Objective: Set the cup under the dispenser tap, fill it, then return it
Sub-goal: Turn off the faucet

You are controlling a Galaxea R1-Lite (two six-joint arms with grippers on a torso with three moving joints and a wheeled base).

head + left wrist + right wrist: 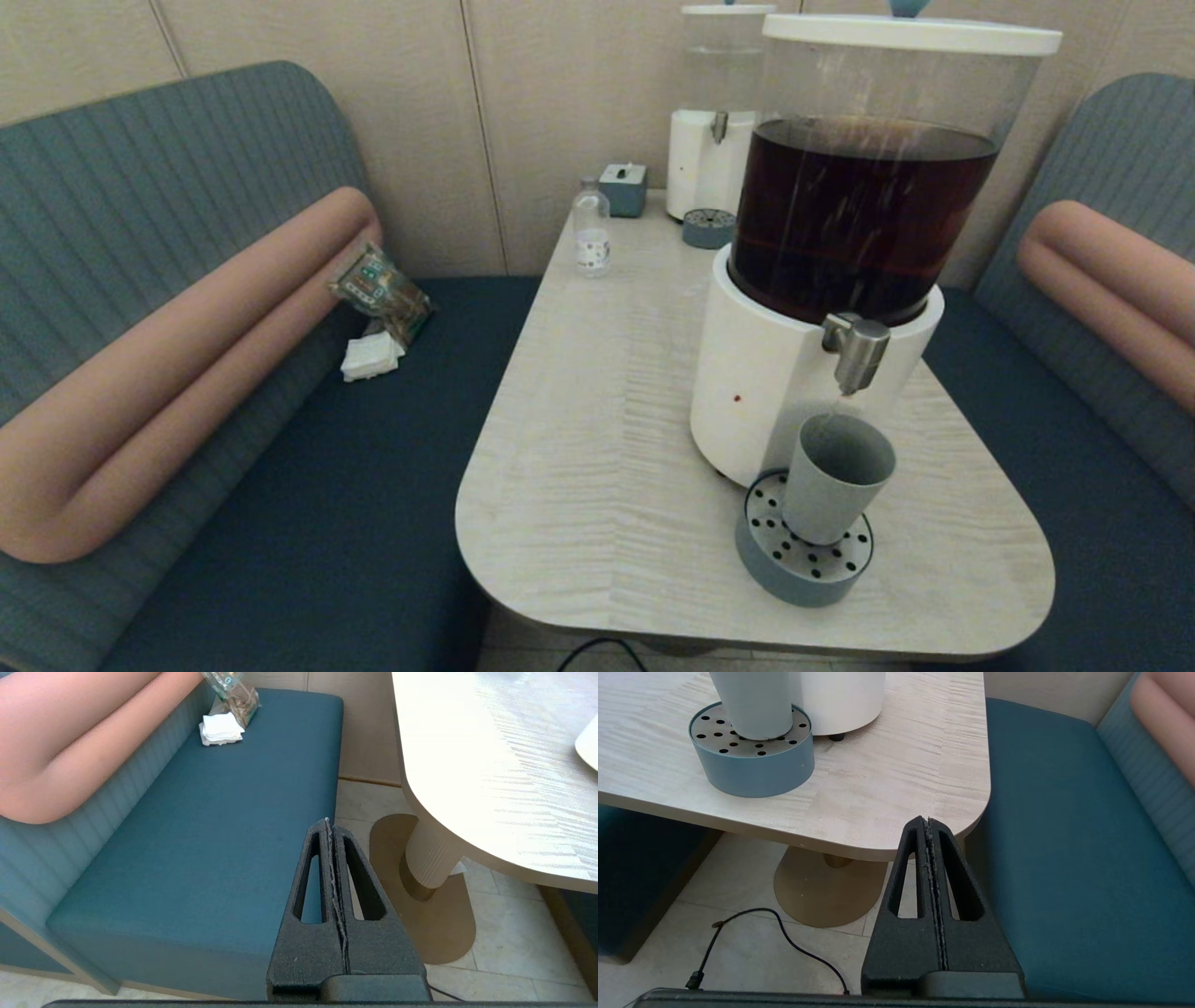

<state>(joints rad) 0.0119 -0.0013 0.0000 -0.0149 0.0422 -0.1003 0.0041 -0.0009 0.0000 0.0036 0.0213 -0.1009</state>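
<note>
Here the cup (834, 476) stands upright, plain grey-blue, handleless

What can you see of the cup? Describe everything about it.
The cup is a plain grey-blue matte tumbler with no handle, narrowing toward its base. It stands upright on the perforated drip tray, directly below the steel tap. Its inside looks empty. Nothing grips it; only the tray touches it.

pale wood table (607, 448) carries two dispensers (794, 373), drip trays (761, 560), bottle (591, 233).
</note>
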